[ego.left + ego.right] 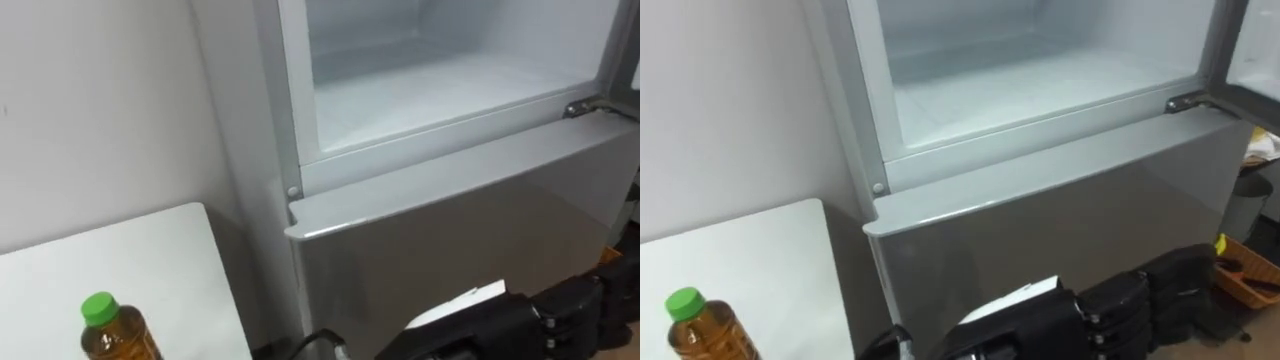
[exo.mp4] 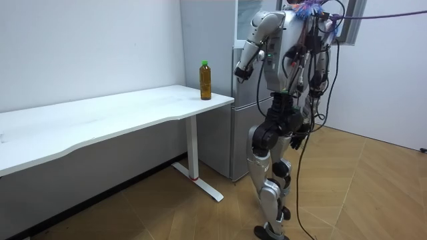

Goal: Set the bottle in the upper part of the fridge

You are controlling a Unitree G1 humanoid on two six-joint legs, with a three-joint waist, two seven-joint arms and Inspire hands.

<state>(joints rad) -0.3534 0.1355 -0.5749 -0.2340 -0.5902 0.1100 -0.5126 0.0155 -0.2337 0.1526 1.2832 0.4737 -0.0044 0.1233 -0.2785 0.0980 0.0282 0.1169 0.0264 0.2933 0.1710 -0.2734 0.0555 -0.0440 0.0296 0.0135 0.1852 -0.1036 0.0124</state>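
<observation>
Bottle: a bottle [image 1: 110, 335] of amber drink with a green cap is standing upright on the white table [image 1: 120, 260], near the corner closest to the fridge [image 1: 270, 130]. Nothing is touching it.
Table: it is sitting against the white wall [image 1: 100, 100], just beside the fridge's grey side and on the robot's left.
Upper compartment: the upper compartment [image 1: 440, 90] is lying open, showing a pale interior with a bare floor.
Upper door: the upper door [image 1: 1252, 60] is swung out to the robot's right and is hanging on the metal hinge [image 1: 588, 106].
Lower door: the grey lower door [image 1: 430, 240] is sitting closed below the open compartment.
Left hand: the left hand [image 1: 1140, 300] is reaching in from the lower left across the front of the lower door. It is below the compartment's sill and well apart from the bottle. Its dark fingers are lying side by side, loosely extended and released, grasping nothing. Whether it is touching the door cannot be told.
Robot: in the room view it is standing upright on the wooden floor [image 2: 373, 193], facing the fridge, with the table's end at its left.
</observation>
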